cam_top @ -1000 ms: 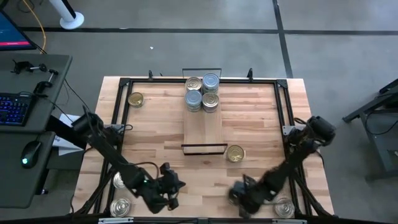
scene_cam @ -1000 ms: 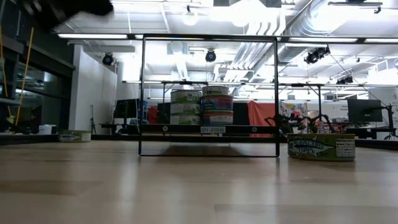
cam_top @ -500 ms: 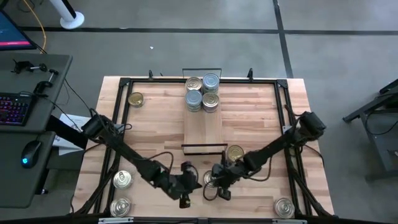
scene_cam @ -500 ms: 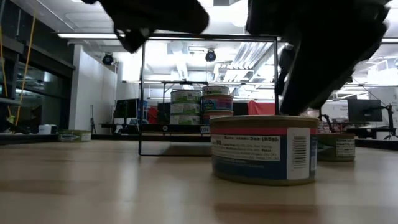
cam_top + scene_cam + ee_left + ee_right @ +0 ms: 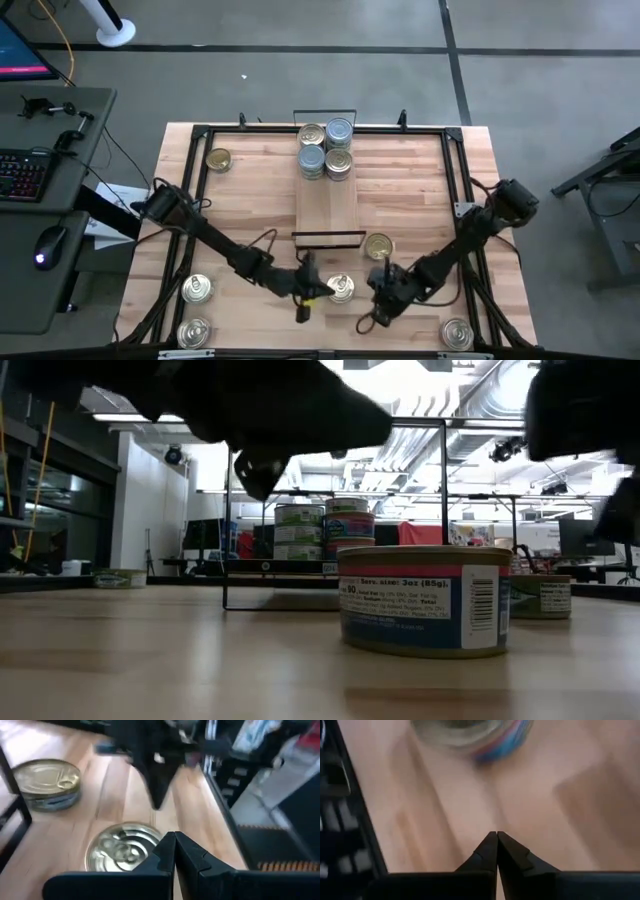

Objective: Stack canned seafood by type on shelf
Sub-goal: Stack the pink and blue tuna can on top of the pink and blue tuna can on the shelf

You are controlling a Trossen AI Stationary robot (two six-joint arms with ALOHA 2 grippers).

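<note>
The shelf [image 5: 328, 205] is a narrow light-wood plank with black wire ends. Several tins [image 5: 326, 148] stand stacked at its far end [image 5: 325, 530]. A silver-topped tin [image 5: 340, 288] with a pink and blue label [image 5: 422, 600] stands on the table between my two grippers. My left gripper [image 5: 314, 289] is shut just left of it [image 5: 175, 836], with the tin's lid [image 5: 122, 851] right before its tips. My right gripper [image 5: 372, 312] is shut over bare wood [image 5: 496, 836], right of that tin. A gold-topped tin [image 5: 378, 246] stands by the shelf's near end.
Another gold-topped tin [image 5: 218, 159] stands at the table's far left. Two silver-topped tins [image 5: 197, 290] [image 5: 193, 333] stand at the near left corner and one [image 5: 456, 333] at the near right. A black frame [image 5: 190, 180] runs round the tabletop.
The pink-and-blue tin, absent from the table's near middle a second ago, now stands there. My right gripper was over it half a second ago and has since drawn back toward the right and near edge. My left gripper has moved right, up to the tin.
</note>
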